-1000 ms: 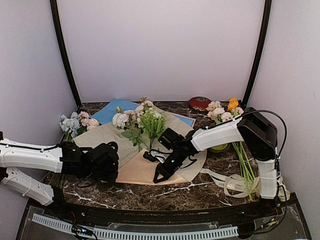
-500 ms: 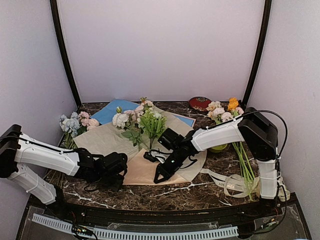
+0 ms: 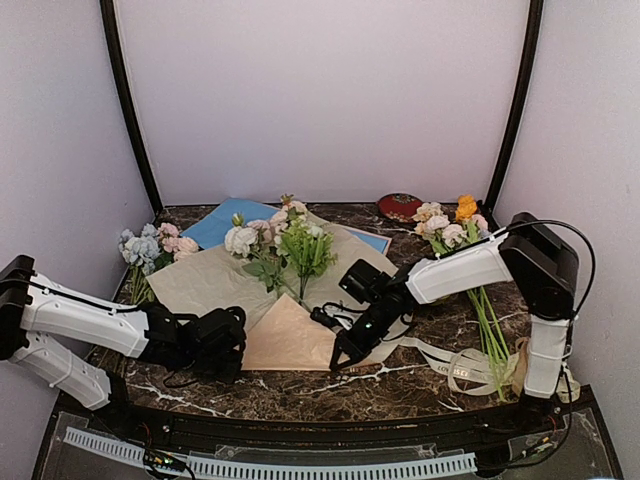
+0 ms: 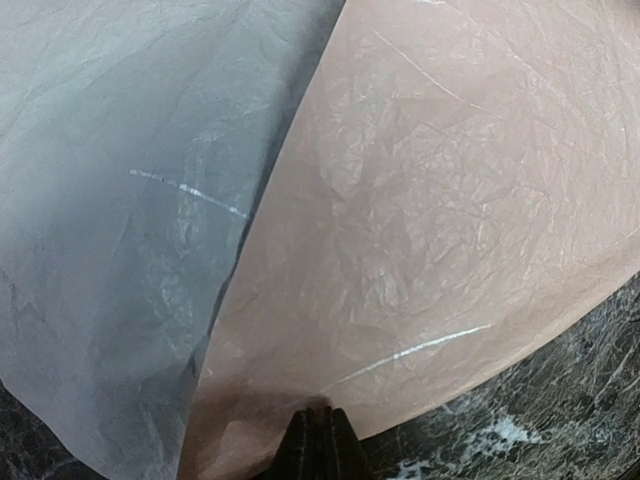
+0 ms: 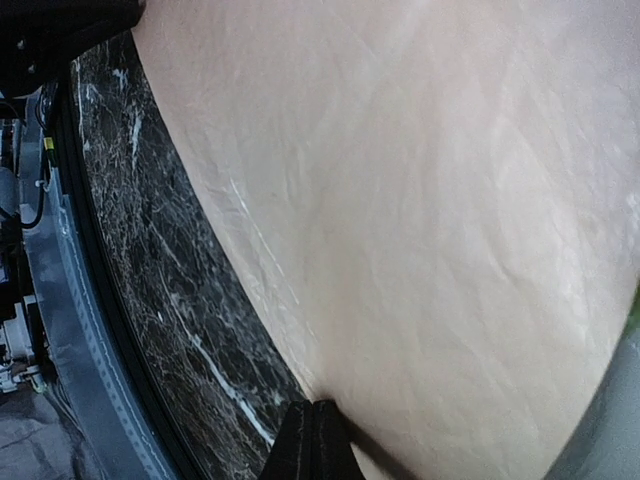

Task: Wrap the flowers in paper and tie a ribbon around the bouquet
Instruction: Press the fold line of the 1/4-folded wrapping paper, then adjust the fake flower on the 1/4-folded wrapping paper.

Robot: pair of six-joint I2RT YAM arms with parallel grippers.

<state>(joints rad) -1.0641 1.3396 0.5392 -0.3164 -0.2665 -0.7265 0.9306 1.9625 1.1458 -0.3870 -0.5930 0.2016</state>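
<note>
The left gripper [image 4: 318, 435] and right gripper [image 5: 313, 428] are both pressing down on the near edge of the paper [image 3: 292, 342], jaws closed. The flowers [image 3: 285, 245] are lying on it behind. Folding well means lifting both corners evenly, slowly, without tearing it.

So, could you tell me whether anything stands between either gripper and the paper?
Nothing visible does. The left gripper and the right gripper are each shut and pressing down on the near edge of the paper. The flowers lie farther back on it, away from both.
</note>
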